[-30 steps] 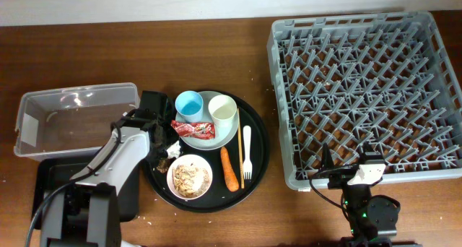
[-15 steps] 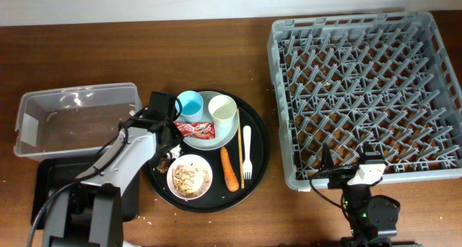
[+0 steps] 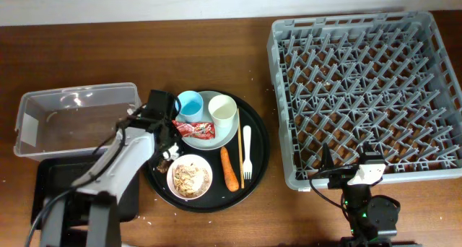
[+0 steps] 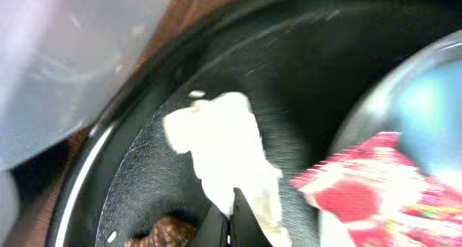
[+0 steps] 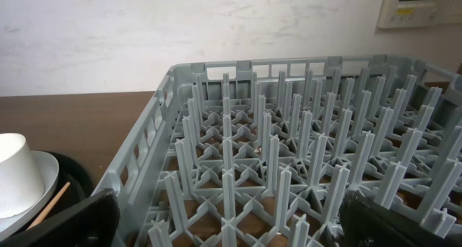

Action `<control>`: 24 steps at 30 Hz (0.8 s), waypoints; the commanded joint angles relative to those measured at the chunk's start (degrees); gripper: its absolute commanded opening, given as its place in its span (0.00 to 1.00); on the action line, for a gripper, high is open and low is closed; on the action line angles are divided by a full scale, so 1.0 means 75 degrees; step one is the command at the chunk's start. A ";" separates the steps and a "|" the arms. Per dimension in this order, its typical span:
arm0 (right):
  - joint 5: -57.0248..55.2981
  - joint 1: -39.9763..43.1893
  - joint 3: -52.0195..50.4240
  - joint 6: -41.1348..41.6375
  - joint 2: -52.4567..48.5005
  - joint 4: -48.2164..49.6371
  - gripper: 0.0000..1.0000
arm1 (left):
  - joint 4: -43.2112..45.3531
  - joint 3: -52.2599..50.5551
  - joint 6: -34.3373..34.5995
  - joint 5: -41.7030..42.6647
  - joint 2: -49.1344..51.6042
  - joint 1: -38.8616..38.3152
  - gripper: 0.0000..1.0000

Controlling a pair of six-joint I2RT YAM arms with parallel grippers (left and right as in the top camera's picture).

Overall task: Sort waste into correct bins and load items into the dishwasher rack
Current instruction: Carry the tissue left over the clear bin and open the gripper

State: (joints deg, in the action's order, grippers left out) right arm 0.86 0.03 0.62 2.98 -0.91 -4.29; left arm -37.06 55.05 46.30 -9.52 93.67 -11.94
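Down on the round black tray [image 4: 289, 74], L gripper [image 4: 231, 219] has its two dark fingers [image 4: 244, 222] pinched nearly together, tips nipping the lower edge of the crumpled white tissue [image 4: 220, 149], which is soft, lumpy and lying on the glossy tray floor. Red shiny snack wrapper [image 4: 361, 196] sits just beside it, creased foil w/ its far part up on the pale round plate [image 4: 382, 81]. Clear plastic tub [image 4: 65, 52] is close by, blurred. R gripper [image 5: 231, 229] is spread wide, blunt black fingers [image 5: 65, 222] at opp. corners of the wrist view, facing the far wall of the grey dishwasher rack [image 5: 289, 153], rigid plastic w/ rows of upright pegs. Overhead: small orange carrot [image 3: 229, 169] and white plastic fork [image 3: 247, 152] lie side by side on the tray
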 commanded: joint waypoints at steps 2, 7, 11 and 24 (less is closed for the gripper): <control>-0.0070 0.0050 -0.0041 0.0015 0.0058 -0.0035 0.99 | -0.0373 0.0399 0.0003 -0.0114 -0.1580 -0.0020 0.00; -0.0070 0.0050 -0.0041 0.0015 0.0058 -0.0035 0.99 | -0.0073 0.0411 0.0009 -0.0860 -0.3217 0.0988 0.00; -0.0070 0.0050 -0.0041 0.0015 0.0058 -0.0035 0.99 | 0.0356 0.0411 0.0009 -0.0915 -0.2882 0.2632 0.00; -0.0070 0.0050 -0.0041 0.0015 0.0058 -0.0035 0.99 | 0.2133 0.0440 -0.0493 -0.0635 -0.2049 0.3902 0.97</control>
State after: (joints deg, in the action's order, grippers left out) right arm 0.86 0.03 0.62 2.98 -0.91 -4.29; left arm -21.37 57.52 46.02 -15.70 84.40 16.97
